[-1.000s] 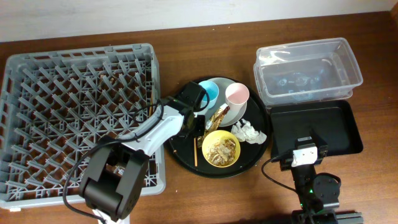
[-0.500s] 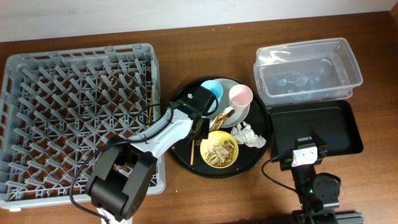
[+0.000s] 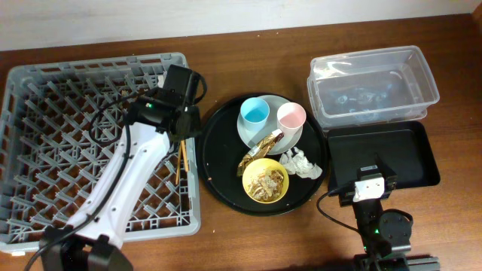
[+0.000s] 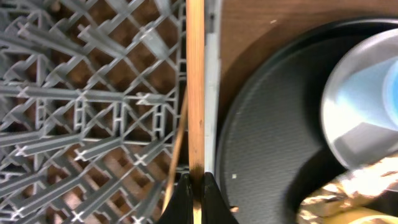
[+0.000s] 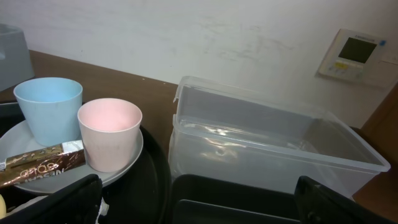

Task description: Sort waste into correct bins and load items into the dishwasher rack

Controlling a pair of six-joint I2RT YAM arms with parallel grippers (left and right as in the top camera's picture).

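Observation:
My left gripper [image 3: 183, 134] is shut on a wooden chopstick [image 3: 180, 158] over the right edge of the grey dishwasher rack [image 3: 45, 83]. In the left wrist view the chopstick [image 4: 196, 93] runs straight up from the jaws [image 4: 196, 186] along the rack's rim [image 4: 212, 93]. A second thin chopstick [image 4: 177, 149] lies slanted in the rack. On the grey plate [image 3: 260, 137] stand a blue cup [image 3: 254, 114] and a pink cup [image 3: 290, 117], with the gold wrapper [image 3: 260, 147]. The yellow bowl [image 3: 266, 181] holds food scraps. The napkin [image 3: 301, 160] lies beside it. My right gripper [image 5: 199, 193] is open and empty.
The plate, bowl and napkin sit on a large round black tray [image 3: 218, 173]. The clear tub [image 3: 373, 84] stands at the back right, with the shallow black tray [image 3: 392, 154] in front of it. The right arm's base [image 3: 374, 188] is in front of that tray.
My left gripper has lifted the chopstick off the round tray and moved left and back with it, to the rack's right edge. The right arm has not moved.

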